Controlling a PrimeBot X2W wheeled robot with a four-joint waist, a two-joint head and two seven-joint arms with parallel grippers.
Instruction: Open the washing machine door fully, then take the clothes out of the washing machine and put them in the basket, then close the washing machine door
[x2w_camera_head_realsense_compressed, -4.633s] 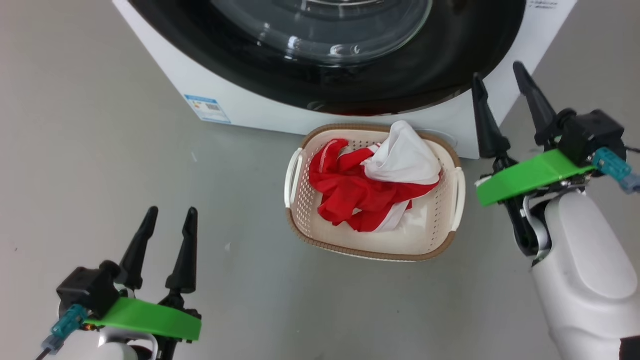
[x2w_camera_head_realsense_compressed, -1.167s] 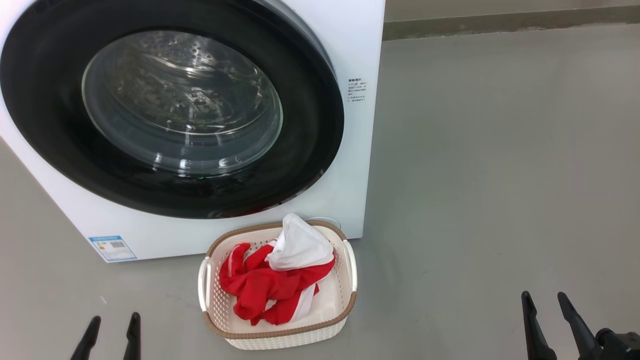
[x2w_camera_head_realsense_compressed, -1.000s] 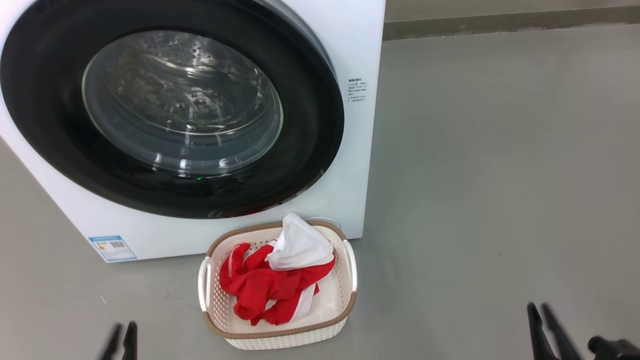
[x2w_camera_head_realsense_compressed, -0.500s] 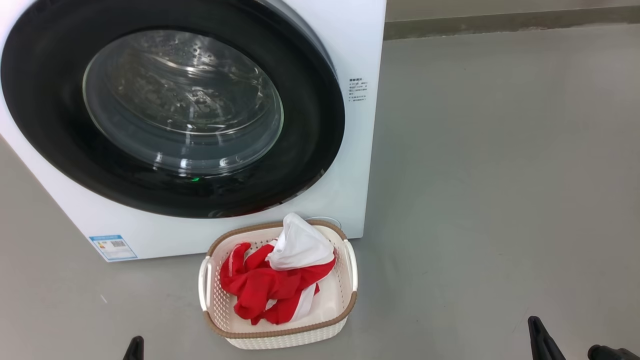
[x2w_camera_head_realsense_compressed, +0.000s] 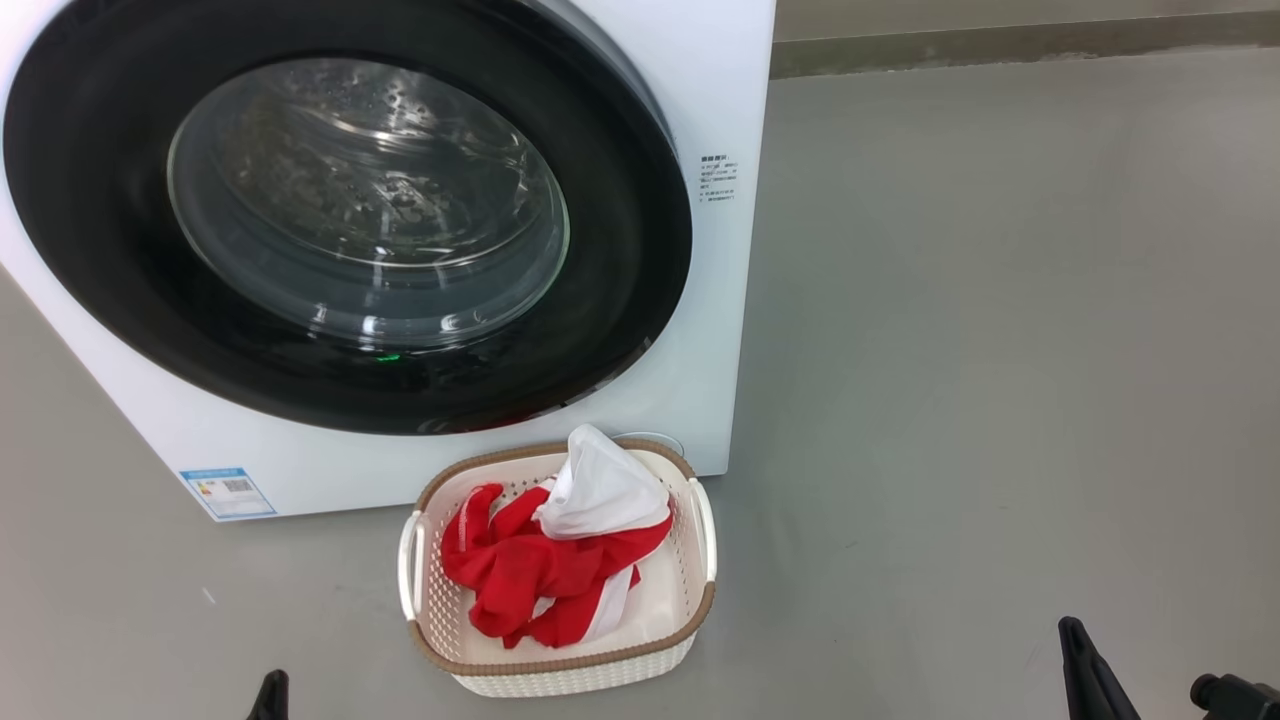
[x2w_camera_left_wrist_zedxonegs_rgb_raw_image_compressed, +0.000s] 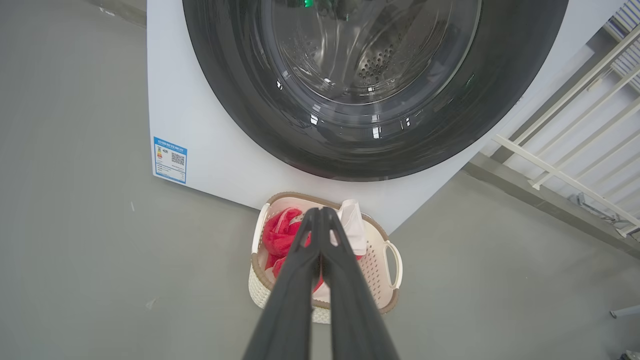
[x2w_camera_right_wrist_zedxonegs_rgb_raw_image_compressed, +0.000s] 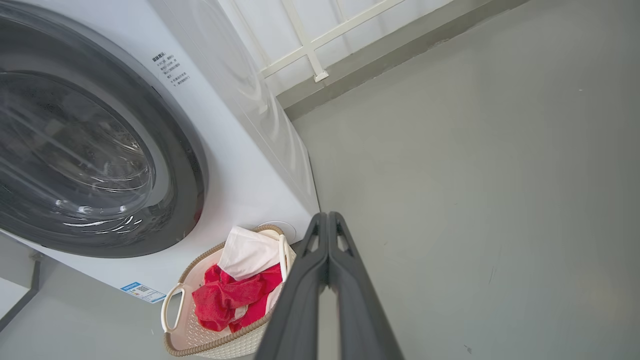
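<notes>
Here, we stand back from the washing machine (x2w_camera_head_realsense_compressed: 725, 330) with the job seemingly done. The washing machine door (x2w_camera_head_realsense_compressed: 370, 210) sits flush against the front, shut as far as we can judge. Through its glass we see the bare steel drum (x2w_camera_left_wrist_zedxonegs_rgb_raw_image_compressed: 370, 55) and no cloth. The clothes (x2w_camera_head_realsense_compressed: 560, 560) lie heaped in the basket (x2w_camera_head_realsense_compressed: 560, 665), which stands on the floor (x2w_camera_head_realsense_compressed: 1000, 350) at the door's six o'clock, close to the machine. By our reading, nothing of the task is left.

We count one machine, one door and one basket. In the heap there is one white garment (x2w_camera_head_realsense_compressed: 600, 490) at one o'clock and a red tangle (x2w_camera_head_realsense_compressed: 510, 575) whose pieces we cannot separate.

Our two grippers hang empty: the left gripper (x2w_camera_left_wrist_zedxonegs_rgb_raw_image_compressed: 320, 214) at seven o'clock of the head view, the right gripper (x2w_camera_right_wrist_zedxonegs_rgb_raw_image_compressed: 327, 216) at five. Each has its fingers pressed together on nothing.
</notes>
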